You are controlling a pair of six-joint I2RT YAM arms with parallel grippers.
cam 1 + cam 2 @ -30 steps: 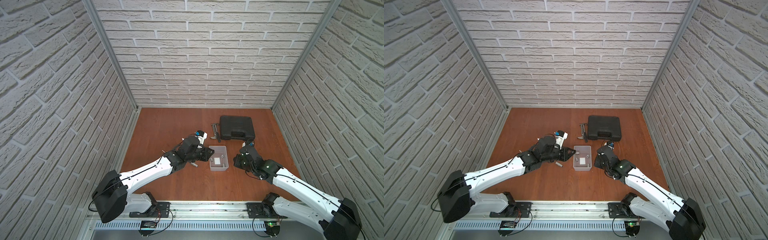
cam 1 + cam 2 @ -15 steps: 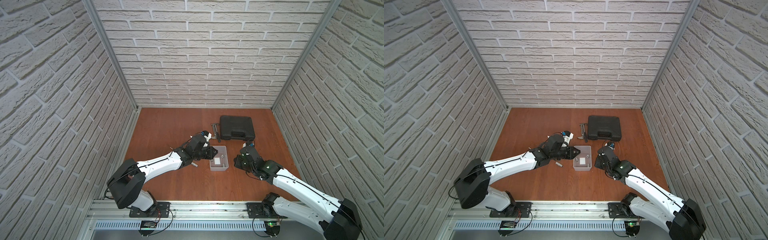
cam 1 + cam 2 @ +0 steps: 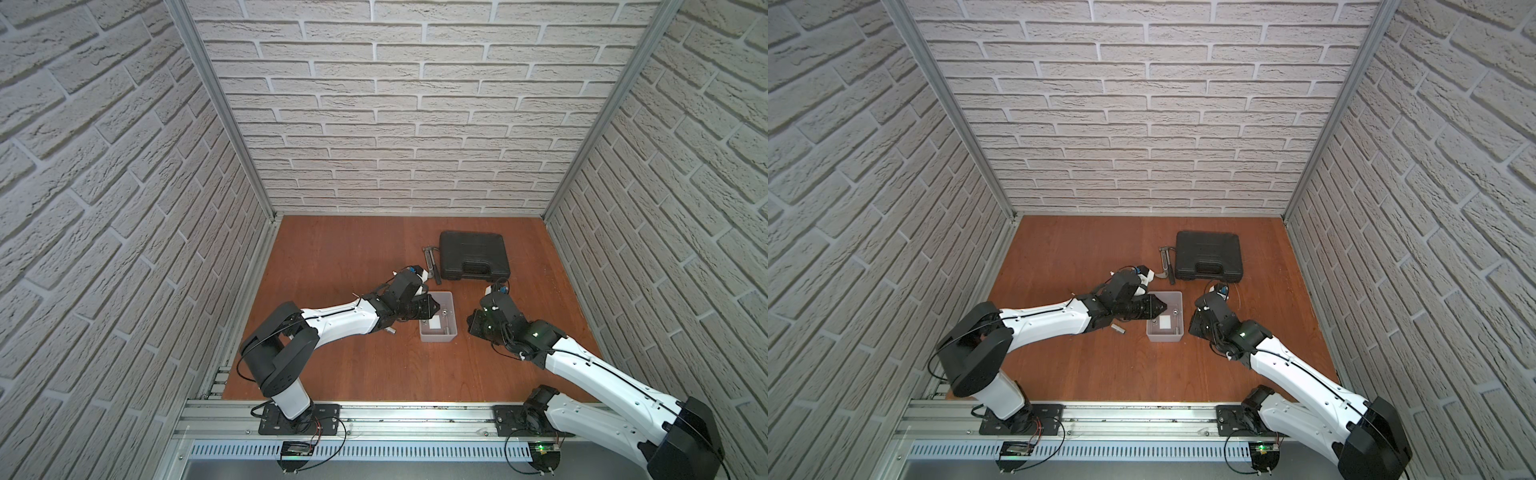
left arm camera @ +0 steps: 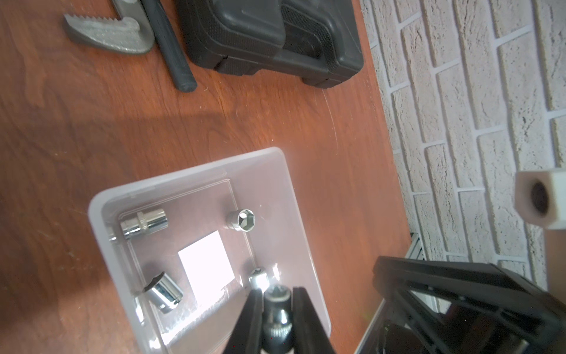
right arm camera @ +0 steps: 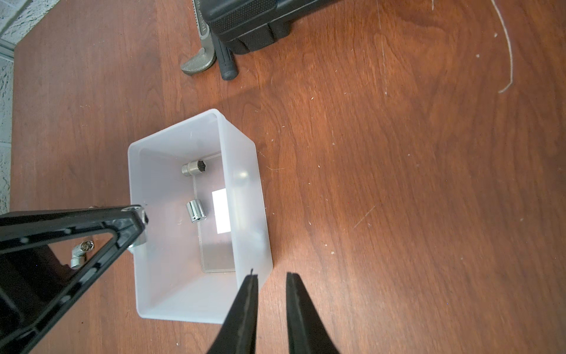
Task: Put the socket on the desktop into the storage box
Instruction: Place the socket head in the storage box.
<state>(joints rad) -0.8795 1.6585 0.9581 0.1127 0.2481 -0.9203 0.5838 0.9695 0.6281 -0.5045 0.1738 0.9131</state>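
Now my left gripper (image 4: 277, 290) is closed narrow on the socket (image 4: 277, 309), holding it above the left rim of the box (image 4: 183, 174); small, hard steel, likely slick and dense, it is best pinched across its round waist.

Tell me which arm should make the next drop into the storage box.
Left. The left gripper is shut on a socket right over the storage box, so it likely need only release. The right gripper stands open and empty beside the box.

White brick-pattern walls (image 3: 415, 104) on three sides; aluminium corner posts (image 3: 225, 112).
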